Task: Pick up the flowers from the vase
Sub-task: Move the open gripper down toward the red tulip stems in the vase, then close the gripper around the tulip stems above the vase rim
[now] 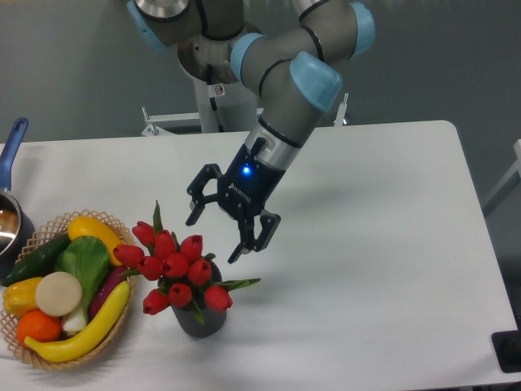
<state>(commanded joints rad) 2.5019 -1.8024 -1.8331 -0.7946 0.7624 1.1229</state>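
Note:
The flowers [177, 269], a bunch of red tulip buds with green stems and leaves, stand in the vase [199, 318], a small dark grey ribbed pot near the table's front left. My gripper [213, 239] hangs open just above and to the right of the bunch, its two black fingers spread wide and tilted down toward the buds. Nothing is between the fingers, and they do not touch the flowers. A blue light glows on the gripper body.
A wicker basket [50, 359] with yellow, green and orange fruit and vegetables sits left of the vase, almost touching the flowers. A pot with a blue handle [11, 213] stands at the left edge. The arm's base rises behind the table.

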